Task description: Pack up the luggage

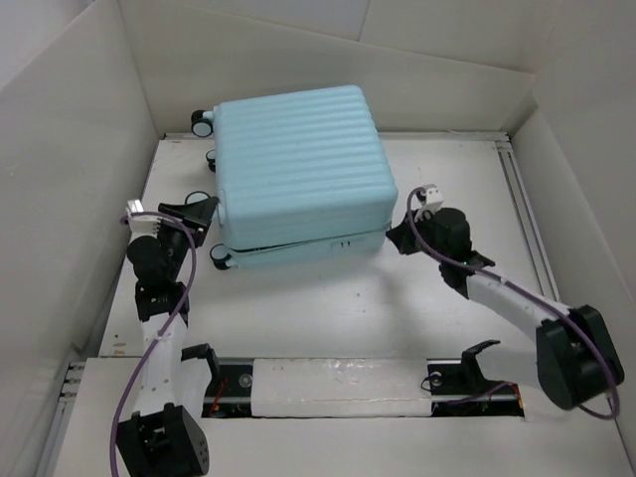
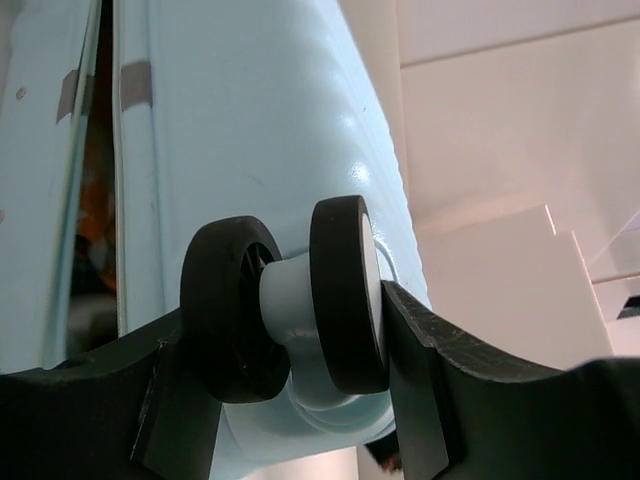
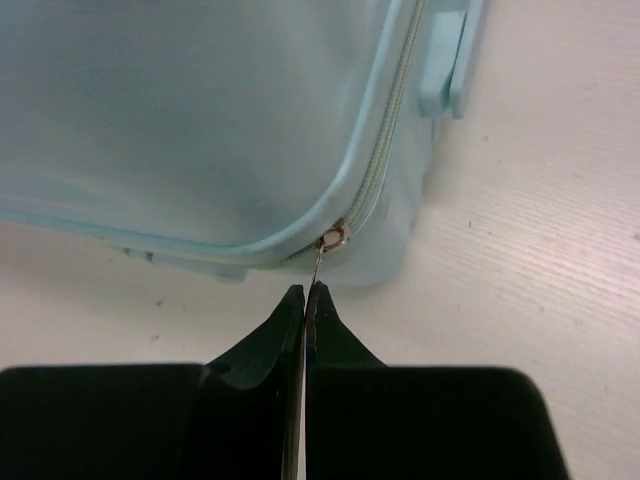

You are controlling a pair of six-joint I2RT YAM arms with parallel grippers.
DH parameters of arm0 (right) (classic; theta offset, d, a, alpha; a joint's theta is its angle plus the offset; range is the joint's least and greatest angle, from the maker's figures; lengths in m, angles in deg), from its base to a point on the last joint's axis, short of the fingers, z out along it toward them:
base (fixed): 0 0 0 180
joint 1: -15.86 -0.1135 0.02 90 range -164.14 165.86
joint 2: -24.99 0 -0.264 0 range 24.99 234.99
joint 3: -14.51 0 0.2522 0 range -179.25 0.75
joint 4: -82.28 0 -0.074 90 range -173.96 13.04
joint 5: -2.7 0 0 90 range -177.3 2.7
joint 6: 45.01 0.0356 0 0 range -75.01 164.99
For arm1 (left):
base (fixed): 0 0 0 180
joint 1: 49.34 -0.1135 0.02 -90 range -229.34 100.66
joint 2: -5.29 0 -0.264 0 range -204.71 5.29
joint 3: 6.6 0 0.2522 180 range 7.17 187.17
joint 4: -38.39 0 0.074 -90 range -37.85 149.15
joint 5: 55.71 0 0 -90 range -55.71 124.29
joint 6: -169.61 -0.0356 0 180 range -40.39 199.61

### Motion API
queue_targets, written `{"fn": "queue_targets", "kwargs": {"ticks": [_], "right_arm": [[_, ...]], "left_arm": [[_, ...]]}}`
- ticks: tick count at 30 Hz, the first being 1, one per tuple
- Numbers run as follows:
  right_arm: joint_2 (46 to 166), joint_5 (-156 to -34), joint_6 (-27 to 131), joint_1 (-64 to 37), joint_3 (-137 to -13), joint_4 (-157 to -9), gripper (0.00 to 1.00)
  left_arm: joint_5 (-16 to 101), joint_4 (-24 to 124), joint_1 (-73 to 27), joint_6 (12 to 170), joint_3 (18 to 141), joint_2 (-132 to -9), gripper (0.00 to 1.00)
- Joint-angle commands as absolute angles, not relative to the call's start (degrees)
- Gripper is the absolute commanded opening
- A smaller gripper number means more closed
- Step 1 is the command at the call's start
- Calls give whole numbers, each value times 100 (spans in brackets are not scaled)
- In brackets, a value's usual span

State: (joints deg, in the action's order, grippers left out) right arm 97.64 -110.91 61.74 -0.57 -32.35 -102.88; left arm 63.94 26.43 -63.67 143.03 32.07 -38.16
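My left pincer (image 2: 295, 350) is half spread, clamping a caster (image 2: 345, 295) on the left side of the luggage (image 1: 298, 169), which lies far-centre on the table (image 1: 328, 308). My right pincer (image 3: 305, 300) is pressed together, pinching the zipper pull (image 3: 318, 262).

Bright, even overhead light; soft shadows; mild glare on luggage (image 2: 345, 150); wrist close-ups soft-focused.

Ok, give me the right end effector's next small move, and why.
Probably drag the zipper pull along the luggage seam: the right end effector is pinched shut on it at the corner, while the left end effector braces a caster wheel.
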Motion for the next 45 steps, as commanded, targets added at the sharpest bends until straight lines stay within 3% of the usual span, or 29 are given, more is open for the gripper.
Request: {"fn": "queue_targets", "kwargs": {"ticks": [1,6,9,11,14,17,18,22,24,26,27,29,30,32,34,37,41,45], "right_arm": [[8681,-9188,6325,-2265,-3291,-8943,0],[7816,-7808,7653,-3826,-2694,-9798,0],[8709,-7403,8014,-4425,-3287,-10601,0],[9905,-7106,7884,-4967,-3991,-10209,0],[10278,-6524,7821,-5103,-4530,-10083,0],[9448,-7311,7821,-4017,-4232,-10083,0],[9225,-7680,7752,-3021,-4179,-10083,0],[8915,-9552,7321,-1083,-4730,-9593,0],[9020,-9870,7241,-963,-4987,-9328,0],[8838,-9708,7398,-1584,-4516,-9616,0],[8506,-9522,7643,-1970,-3556,-9957,0],[8388,-9075,8696,-3458,-2444,-11860,0],[8519,-8281,8987,-3990,-1882,-12416,0],[9518,-7835,9070,-4801,-2225,-13028,0],[10161,-7685,8728,-5277,-3659,-12267,0],[10673,-7279,8226,-5375,-4721,-10973,0],[10088,-7403,8015,-4883,-4724,-10384,0],[8772,-6305,7962,-4665,-4207,-8822,0]], "left_arm": [[6944,2059,-5760,13796,3397,-3620,0],[6997,2059,-5760,13929,2872,-3208,0],[7050,2059,-5760,13990,2564,-2865,0],[7225,2059,-5760,13990,2510,-2750,0],[7278,2349,-5760,13675,2510,-2688,0],[7278,2578,-5760,13516,2423,-2565,0],[7331,2578,-5760,13516,2352,-2487,0],[7331,2517,-5760,13463,2053,-2364,0],[7384,2385,-5760,13463,1877,-2363,0],[7384,2324,-5760,13463,1807,-2302,0],[7384,2323,-5760,13463,1737,-2302,0],[7437,2235,-5760,13516,1649,-2249,0],[7437,2183,-5760,13516,1579,-2188,0],[7489,2121,-5760,13516,1508,-2187,0],[7551,2069,-5760,13577,1508,-2187,0],[7700,2068,-5707,13577,1508,-2039,0],[7700,2068,-5707,13648,1560,-1915,0],[7604,2506,-5707,13350,1946,-2204,0]]}}
